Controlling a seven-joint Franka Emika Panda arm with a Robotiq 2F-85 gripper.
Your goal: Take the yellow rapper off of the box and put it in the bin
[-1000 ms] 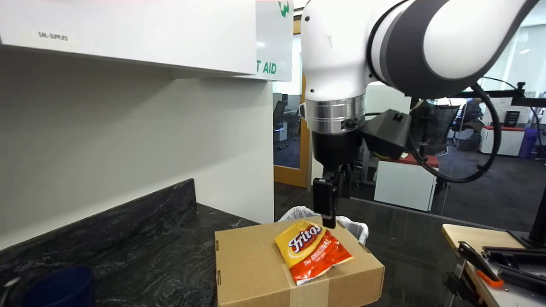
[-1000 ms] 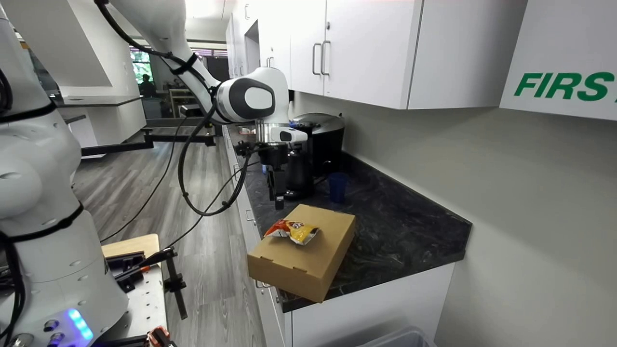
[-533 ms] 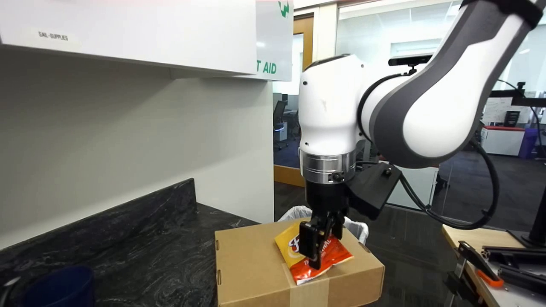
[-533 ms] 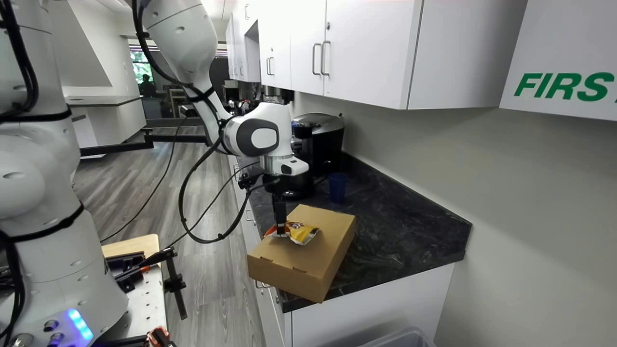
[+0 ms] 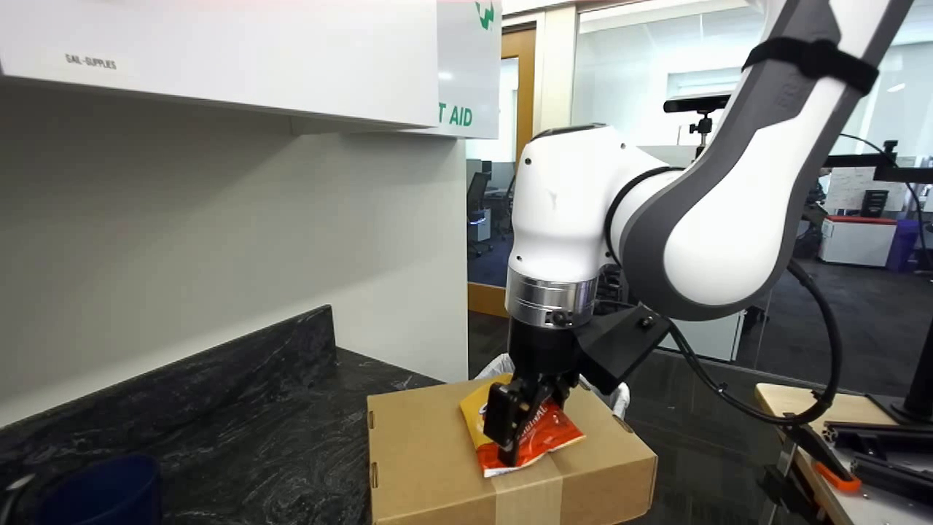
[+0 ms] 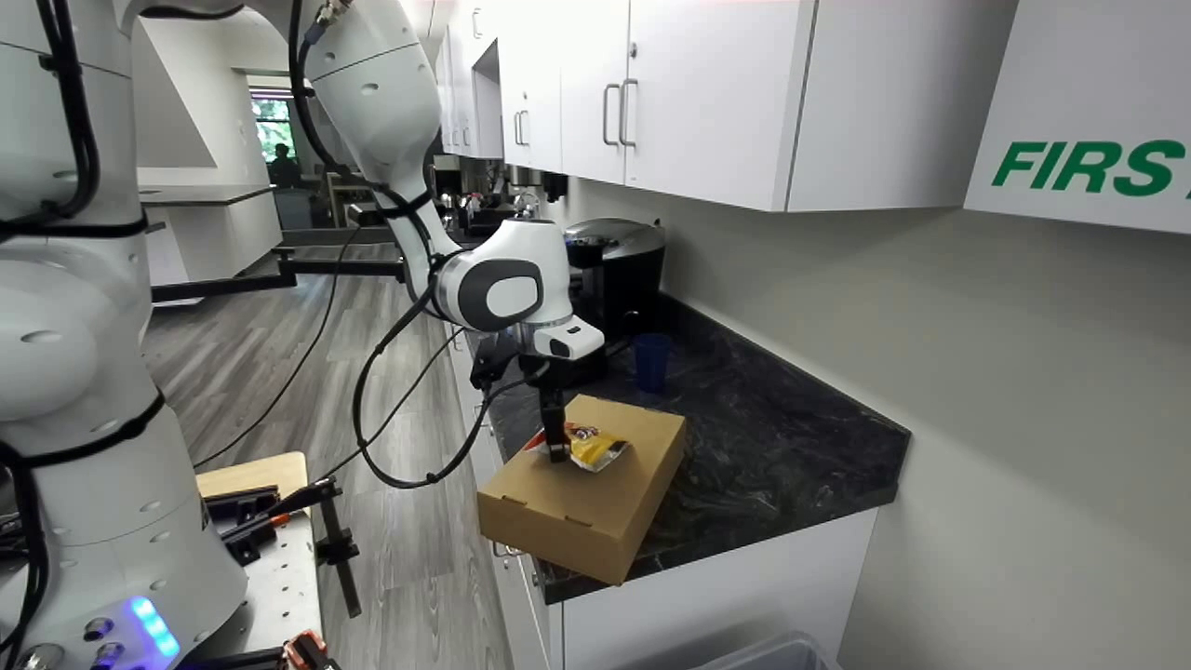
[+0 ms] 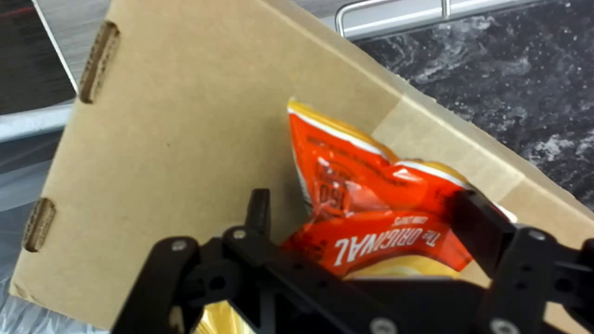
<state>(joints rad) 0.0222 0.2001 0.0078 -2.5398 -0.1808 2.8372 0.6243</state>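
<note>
1. Got the gripper [image 7: 369, 204] pointing down over the top of the box [image 7: 176, 116], w/ fingers [image 7: 259, 208] spread, not pinching anything afaict.
2. Right btwn those fingers: the Fritos bag [image 7: 366, 185], aka the yellow (and red) wrapper. Lying on top of the box, red end by the tape [image 7: 448, 139] at the box edge, yellow end pointing away from there, mostly lost under the gripper in the wrist view.
3. Runs long-axis from red end to yellow end, so roughly square to the line fingertip to fingertip. Looks set to squeeze the short way across, no big twist needed imo.
4. Not quite centered tho. Can see bare cardboard btwn bag and fingertip on the side twd the slots [image 7: 98, 62] of the box; on the tape side, just overlap of finger and bag margin, can't tell if touching.
5. Next, prob: maybe drop a hair, then bring both fingers in. Could lose grip if only catching slick foil at the red end, or scrape the box.
6. Farther out: the bin [image 5: 618, 399], w/ white liner, past those slots, partly hidden behind the box in an exterior view. So prob a lift, then a carry out over that edge.
</note>
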